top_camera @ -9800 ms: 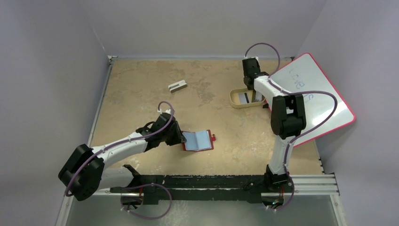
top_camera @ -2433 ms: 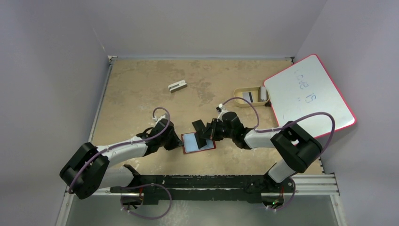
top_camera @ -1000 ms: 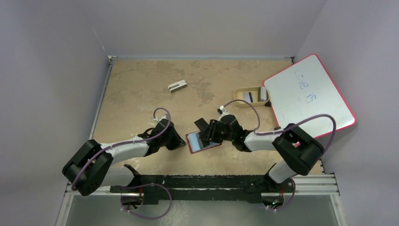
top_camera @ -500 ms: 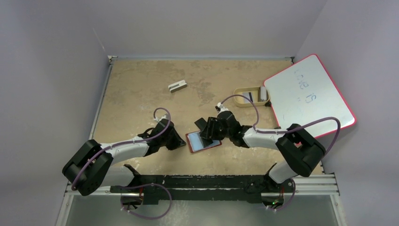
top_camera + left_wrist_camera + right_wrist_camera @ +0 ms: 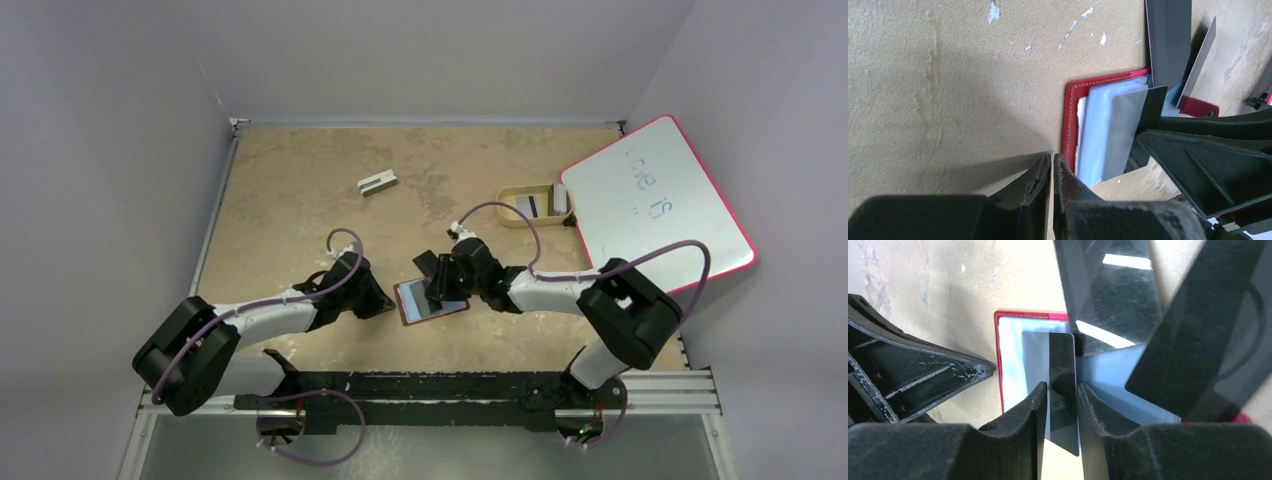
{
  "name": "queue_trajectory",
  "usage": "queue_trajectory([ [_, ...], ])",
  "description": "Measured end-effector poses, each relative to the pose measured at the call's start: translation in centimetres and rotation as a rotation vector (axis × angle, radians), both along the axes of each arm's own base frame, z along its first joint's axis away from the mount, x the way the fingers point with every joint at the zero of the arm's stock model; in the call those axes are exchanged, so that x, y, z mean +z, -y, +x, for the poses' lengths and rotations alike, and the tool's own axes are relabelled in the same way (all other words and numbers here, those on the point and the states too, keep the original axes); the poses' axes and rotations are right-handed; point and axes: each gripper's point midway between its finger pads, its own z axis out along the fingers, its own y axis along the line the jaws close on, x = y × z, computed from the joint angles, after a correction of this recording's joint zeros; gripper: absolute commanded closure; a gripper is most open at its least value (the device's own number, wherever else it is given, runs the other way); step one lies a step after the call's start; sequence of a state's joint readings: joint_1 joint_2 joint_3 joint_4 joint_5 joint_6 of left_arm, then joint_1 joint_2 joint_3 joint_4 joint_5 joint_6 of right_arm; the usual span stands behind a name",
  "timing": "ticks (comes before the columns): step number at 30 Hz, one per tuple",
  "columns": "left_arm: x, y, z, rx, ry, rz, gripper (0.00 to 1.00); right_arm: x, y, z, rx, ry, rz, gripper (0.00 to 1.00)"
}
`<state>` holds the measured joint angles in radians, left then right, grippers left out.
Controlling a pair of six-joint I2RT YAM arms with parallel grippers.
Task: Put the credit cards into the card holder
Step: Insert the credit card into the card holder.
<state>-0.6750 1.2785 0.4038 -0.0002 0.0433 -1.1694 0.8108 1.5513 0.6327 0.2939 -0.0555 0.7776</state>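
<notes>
The red card holder point(image 5: 418, 309) lies open on the table and shows a pale blue inner pocket point(image 5: 1010, 370). My right gripper point(image 5: 441, 288) is over it, part open around a dark grey credit card point(image 5: 1063, 360). The card's far end lies on the pocket. Two more dark glossy cards point(image 5: 1108, 290) stick up beyond the fingers; what holds them is hidden. My left gripper point(image 5: 1052, 159) is shut and empty, with its tips on the table at the holder's left red edge point(image 5: 1069, 120). More cards point(image 5: 529, 205) lie in the tan tray point(image 5: 508, 218).
A small grey-white block point(image 5: 377, 183) lies at the back left. A red-framed whiteboard point(image 5: 650, 200) leans at the right, beside the tan tray. Walls close the table at the back and on both sides.
Over ten seconds my right arm came from the tan tray to the card holder. In the last second it shifted slightly left and back. The left gripper and the holder stayed put.
</notes>
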Motion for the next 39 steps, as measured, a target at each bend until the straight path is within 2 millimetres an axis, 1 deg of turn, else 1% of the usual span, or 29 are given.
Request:
queue_trajectory([
  [4, 0.0, 0.0, 0.0, -0.002, -0.001, -0.001, 0.94, -0.2, -1.8, -0.5, 0.041, -0.006, 0.015, 0.67],
  [7, 0.0, 0.0, 0.0, -0.002, -0.001, -0.001, 0.94, -0.2, -2.6, -0.9, 0.062, -0.005, 0.013, 0.59],
  [10, 0.1, 0.0, 0.0, -0.003, -0.003, 0.003, 0.94, -0.1, -2.5, -0.9, 0.060, -0.005, 0.002, 0.53],
  [13, 0.1, -0.1, -0.1, -0.006, -0.013, 0.014, 0.94, 0.3, -2.1, -0.9, 0.051, -0.002, -0.018, 0.52],
  [17, 0.0, -0.1, -0.2, -0.006, -0.018, 0.019, 0.94, 0.6, -1.4, -0.8, 0.035, 0.003, -0.048, 0.59],
  [21, 0.1, -0.2, -0.3, -0.006, -0.020, 0.021, 0.94, 0.3, -1.0, -0.8, 0.031, 0.001, -0.071, 0.69],
  [25, 0.1, -0.3, -0.4, -0.006, -0.023, 0.022, 0.94, 0.3, -1.2, -1.1, 0.039, -0.010, -0.056, 0.78],
  [27, 0.1, -0.3, -0.4, -0.006, -0.024, 0.022, 0.94, 0.1, -1.1, -1.4, 0.038, -0.018, -0.042, 0.84],
  [31, 0.1, -0.2, -0.5, -0.008, -0.026, 0.019, 0.94, -0.2, -1.2, -2.0, 0.034, -0.034, -0.002, 0.99],
  [32, 0.1, -0.2, -0.5, -0.007, -0.027, 0.018, 0.94, 0.0, -1.4, -2.0, 0.032, -0.034, 0.015, 1.00],
  [35, 0.1, -0.2, -0.5, -0.008, -0.027, 0.017, 0.94, 0.5, -1.7, -2.0, 0.029, -0.025, 0.052, 1.00],
  [39, 0.1, -0.1, -0.6, -0.011, -0.027, 0.017, 0.94, 1.4, -1.4, -2.0, 0.012, -0.004, 0.088, 1.00],
])
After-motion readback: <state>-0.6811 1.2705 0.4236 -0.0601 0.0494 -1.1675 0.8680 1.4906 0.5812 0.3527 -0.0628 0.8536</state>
